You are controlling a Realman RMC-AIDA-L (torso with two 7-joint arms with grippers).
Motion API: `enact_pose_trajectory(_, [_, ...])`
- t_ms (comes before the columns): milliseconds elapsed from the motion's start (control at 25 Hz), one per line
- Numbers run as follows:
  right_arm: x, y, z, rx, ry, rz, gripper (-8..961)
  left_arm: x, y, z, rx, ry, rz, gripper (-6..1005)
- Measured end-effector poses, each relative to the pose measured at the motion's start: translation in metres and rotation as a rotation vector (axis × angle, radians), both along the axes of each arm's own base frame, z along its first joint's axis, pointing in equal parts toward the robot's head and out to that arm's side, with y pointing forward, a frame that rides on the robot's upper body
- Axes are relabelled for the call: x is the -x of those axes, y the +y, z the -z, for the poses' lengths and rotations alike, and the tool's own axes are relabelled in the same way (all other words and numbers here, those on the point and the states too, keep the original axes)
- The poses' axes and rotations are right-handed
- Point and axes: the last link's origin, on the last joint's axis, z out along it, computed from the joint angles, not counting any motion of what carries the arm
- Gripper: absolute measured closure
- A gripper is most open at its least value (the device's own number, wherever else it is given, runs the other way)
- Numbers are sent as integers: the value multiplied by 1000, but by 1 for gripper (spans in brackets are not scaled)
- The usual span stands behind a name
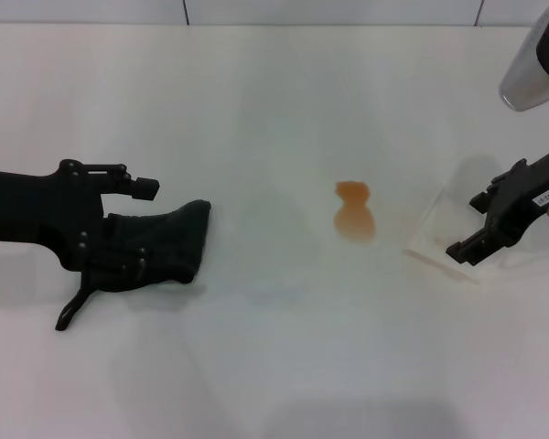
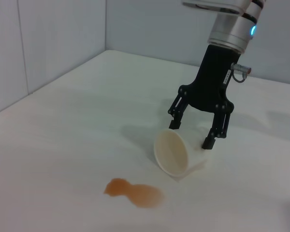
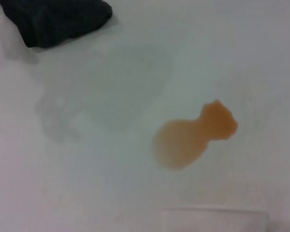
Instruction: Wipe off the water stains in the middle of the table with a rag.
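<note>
The water stains form one orange-brown hourglass patch in the middle of the white table, and also show in the wrist views. The black rag lies flat on the table to the patch's left, and its corner shows in the right wrist view. My left gripper is open, one finger just past the rag's far edge and the other lying over the cloth. My right gripper hangs open at the table's right side.
A white paper cup lies on its side right of the patch, its mouth facing the patch, directly under the right gripper's fingers. Its rim shows in the right wrist view. A grey wall borders the table's far edge.
</note>
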Motion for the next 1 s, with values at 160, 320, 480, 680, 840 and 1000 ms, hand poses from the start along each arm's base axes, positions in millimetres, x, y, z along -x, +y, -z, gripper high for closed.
enact_pose_trajectory(160, [-2, 0, 1, 1, 1, 7, 98, 0, 0, 0, 0, 0, 2, 120])
enact_pose_trajectory(320, [-4, 0, 2, 4, 1, 15, 98, 0, 0, 0, 0, 0, 1, 120])
enact_pose_trajectory(480, [-3, 0, 3, 7, 1, 15, 98, 0, 0, 0, 0, 0, 1, 120])
enact_pose_trajectory(680, [-4, -1, 5, 19, -3, 22, 114, 0, 0, 0, 1, 0, 1, 120])
enact_pose_trajectory(840, [-6, -2, 8, 31, -7, 28, 135, 0, 0, 0, 2, 0, 1, 120])
enact_pose_trajectory(1000, [-6, -2, 8, 32, -8, 26, 156, 0, 0, 0, 2, 0, 1, 120])
